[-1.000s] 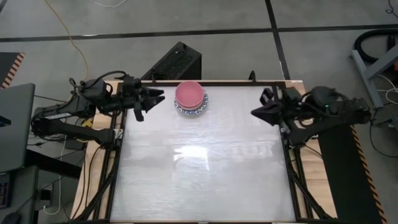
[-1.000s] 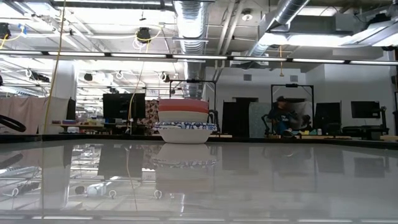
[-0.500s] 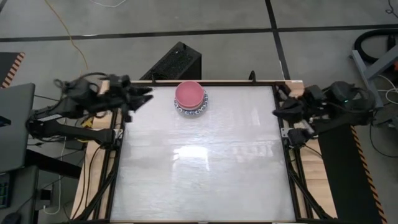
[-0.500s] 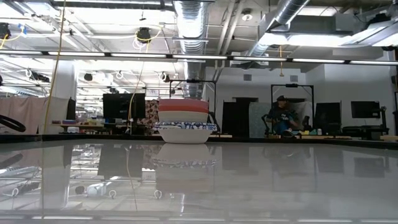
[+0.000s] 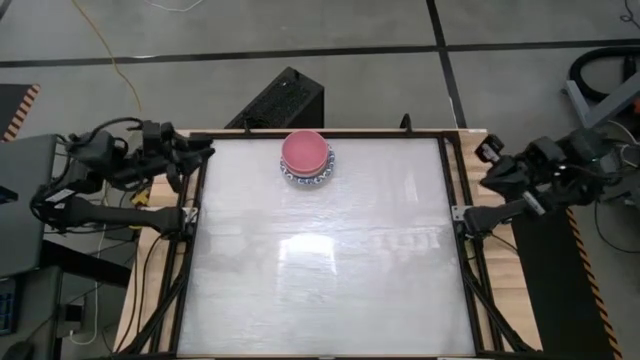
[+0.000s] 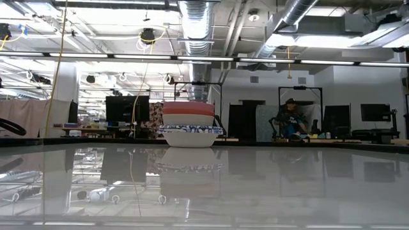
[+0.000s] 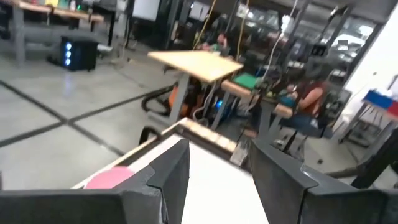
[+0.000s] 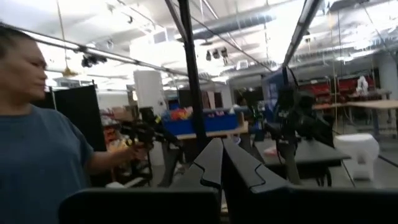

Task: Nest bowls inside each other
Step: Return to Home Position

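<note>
High view: bowl stack (image 5: pixel 306 158) sits at the tabletop (image 5: pixel 320 270) top edge; left pincer (image 7: pixel 217 150) open, right pincer (image 8: pixel 222 148) shut, both empty. A stray swing could topple it.

Open workshop: ceiling ducts (image 6: pixel 197 18), workbenches (image 7: pixel 198 63)

The high view looks straight down on the table (image 5: pixel 320 260). The low view looks level across it; both show the bowl stack (image 5: pixel 306 157).
</note>
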Robot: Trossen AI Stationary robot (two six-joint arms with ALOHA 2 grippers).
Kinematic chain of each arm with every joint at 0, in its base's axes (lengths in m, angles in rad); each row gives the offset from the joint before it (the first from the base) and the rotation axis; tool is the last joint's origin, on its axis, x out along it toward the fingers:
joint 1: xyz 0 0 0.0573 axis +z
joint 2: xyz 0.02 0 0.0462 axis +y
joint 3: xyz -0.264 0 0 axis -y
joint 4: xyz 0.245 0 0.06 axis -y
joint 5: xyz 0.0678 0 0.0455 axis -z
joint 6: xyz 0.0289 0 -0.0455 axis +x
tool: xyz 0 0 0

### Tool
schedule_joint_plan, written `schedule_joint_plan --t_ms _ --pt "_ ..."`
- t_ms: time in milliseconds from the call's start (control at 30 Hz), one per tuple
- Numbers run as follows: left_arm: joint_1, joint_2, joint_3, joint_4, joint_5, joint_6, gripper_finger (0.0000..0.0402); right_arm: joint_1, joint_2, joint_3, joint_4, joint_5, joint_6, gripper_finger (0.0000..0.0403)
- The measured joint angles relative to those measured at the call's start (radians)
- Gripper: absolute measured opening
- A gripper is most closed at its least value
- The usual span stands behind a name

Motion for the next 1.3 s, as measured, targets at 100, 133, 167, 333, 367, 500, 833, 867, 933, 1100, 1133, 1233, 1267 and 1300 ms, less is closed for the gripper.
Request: schedule_joint_plan --t_ms 100,133,167,333,367,500,833,867,933,1100,1133,1233,1267,1300 --pt "0.0 -0.002 0.0 -0.042 -0.002 -0.003 0.0155 0.0 -0.023 0.001 -0.011 0.0 -0.001 0.0027" --pt "0.0 -0.002 -0.002 -0.046 -0.002 -0.003 0.0155 0.0 -0.031 0.004 -0.01 0.0 -0.003 0.0027" --pt "0.0 -0.002 -0.009 -0.041 -0.003 0.001 0.0155 0.0 -0.04 0.005 -0.014 0.0 -0.003 0.0027" --pt "0.0 -0.032 -0.073 -0.01 -0.03 0.022 0.0155 0.0 -0.095 0.0 -0.073 0.004 -0.01 0.0027" --pt "0.0 -0.048 -0.089 -0.004 -0.042 0.022 0.0155 0.0 -0.11 0.0 -0.081 0.004 -0.01 0.0027" --pt "0.0 -0.117 -0.163 0.055 -0.053 -0.007 0.0155 0.0 -0.154 0.0 -0.078 0.003 -0.01 0.0027" --pt "0.0 -0.259 -0.293 0.137 -0.018 -0.055 0.0155 0.0 -0.219 -0.012 -0.164 0.06 -0.011 0.0027" --pt "0.0 -0.272 -0.302 0.144 -0.016 -0.053 0.0155 0.0 -0.231 -0.022 -0.168 0.076 -0.01 0.0027" --pt "0.0 -0.296 -0.321 0.153 -0.015 -0.053 0.0155 0.0 -0.257 -0.048 -0.165 0.096 -0.01 0.0027" --pt "0.0 -0.351 -0.353 0.149 -0.034 -0.054 0.0155 0.0 -0.357 -0.145 -0.142 0.11 0.011 0.0027" --pt "0.0 -0.361 -0.359 0.151 -0.039 -0.054 0.0155 0.0 -0.379 -0.172 -0.135 0.11 0.014 0.0027" --pt "0.0 -0.389 -0.373 0.152 -0.046 -0.055 0.0155 0.0 -0.444 -0.248 -0.075 0.109 0.016 0.0027" --pt "0.0 -0.397 -0.378 0.153 -0.048 -0.055 0.0155 0.0 -0.446 -0.262 -0.049 0.109 0.016 0.0027" --pt "0.0 -0.408 -0.382 0.149 -0.048 -0.055 0.0155 0.0 -0.444 -0.264 -0.041 0.11 0.01 0.0027"
